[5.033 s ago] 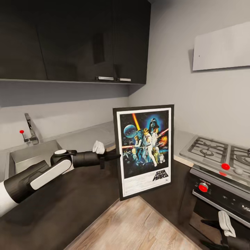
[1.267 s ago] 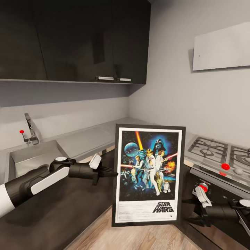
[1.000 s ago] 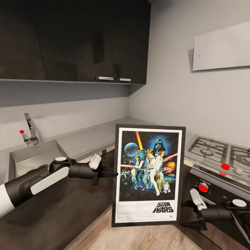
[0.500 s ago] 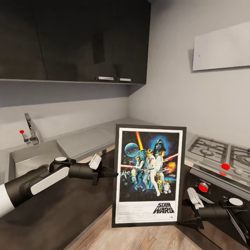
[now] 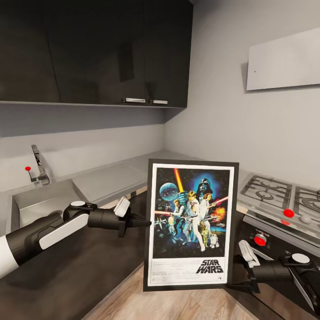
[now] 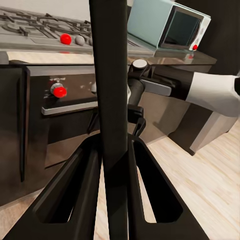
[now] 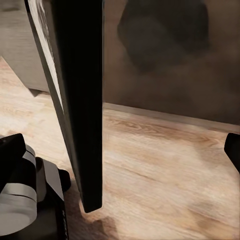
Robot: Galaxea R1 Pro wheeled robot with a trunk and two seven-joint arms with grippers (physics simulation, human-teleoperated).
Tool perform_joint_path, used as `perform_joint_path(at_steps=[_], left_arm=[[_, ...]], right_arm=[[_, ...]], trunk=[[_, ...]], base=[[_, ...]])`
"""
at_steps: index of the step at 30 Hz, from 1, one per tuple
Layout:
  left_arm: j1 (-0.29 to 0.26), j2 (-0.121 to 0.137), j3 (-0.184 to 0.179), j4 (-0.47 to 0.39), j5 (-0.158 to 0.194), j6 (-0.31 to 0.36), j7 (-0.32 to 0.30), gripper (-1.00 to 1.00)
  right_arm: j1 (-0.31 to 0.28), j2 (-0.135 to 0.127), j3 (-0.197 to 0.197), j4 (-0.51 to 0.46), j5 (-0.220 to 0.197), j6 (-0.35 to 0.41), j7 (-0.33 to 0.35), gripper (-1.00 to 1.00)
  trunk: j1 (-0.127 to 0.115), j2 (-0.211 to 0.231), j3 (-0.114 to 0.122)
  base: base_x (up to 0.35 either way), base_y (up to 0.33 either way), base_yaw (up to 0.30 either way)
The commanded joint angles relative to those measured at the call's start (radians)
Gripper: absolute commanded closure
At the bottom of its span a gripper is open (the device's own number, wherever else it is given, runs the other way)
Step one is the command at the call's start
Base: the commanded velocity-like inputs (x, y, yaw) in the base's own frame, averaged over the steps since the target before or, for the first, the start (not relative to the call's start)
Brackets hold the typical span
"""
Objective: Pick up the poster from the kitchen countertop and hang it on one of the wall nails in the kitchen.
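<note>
You had the poster [image 5: 190, 225] upright in the air in front of the robot, over the wooden floor [image 5: 178, 306], its printed face turned to the head camera and the logo at the bottom. Your left gripper [image 5: 144, 222] reached its left edge about halfway up, and in the left wrist view the two fingers [image 6: 82, 192] were pressed on either side of the black frame [image 6: 112, 100], so that hand was clamped on the poster. Your right gripper [image 5: 240, 278] sat low at the poster's right edge, near the bottom corner; in the right wrist view the frame edge [image 7: 80, 100] stood just ahead of it, with one fingertip [image 7: 233, 148] showing well off to the side, so those fingers looked spread wide and not touching the frame. The steel surface [image 5: 106, 180] with its sink [image 5: 40, 202] lay behind and beyond the left fingers, and the gas hob [image 5: 278, 195] lay beyond the right ones, past the poster
</note>
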Motion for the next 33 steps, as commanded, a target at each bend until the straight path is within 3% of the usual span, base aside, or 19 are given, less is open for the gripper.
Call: perform_joint_path(at_steps=[1,21,22,33], left_arm=[[-0.002,0.001,-0.002,-0.002,0.009,0.006,0.002,1.00],[-0.002,0.001,0.000,-0.004,0.009,0.006,0.002,1.00],[-0.002,0.001,0.000,-0.004,0.009,0.006,0.002,1.00],[-0.003,0.001,0.000,-0.005,0.009,0.006,0.002,1.00]], right_arm=[[-0.001,0.002,-0.001,-0.001,0.002,0.010,0.004,-1.00],[-0.001,0.005,-0.001,-0.001,0.003,0.007,0.004,-1.00],[-0.001,0.005,-0.001,-0.001,0.003,0.007,0.004,1.00],[0.000,0.005,-0.001,-0.001,0.003,0.006,0.004,1.00]], trunk=[[0.000,-0.001,-0.001],[0.000,-0.001,-0.001],[0.000,-0.001,-0.001],[0.000,-0.001,-0.001]], base=[[0.000,0.000,0.000],[0.000,0.000,0.000],[0.000,0.000,0.000],[0.000,0.000,0.000]])
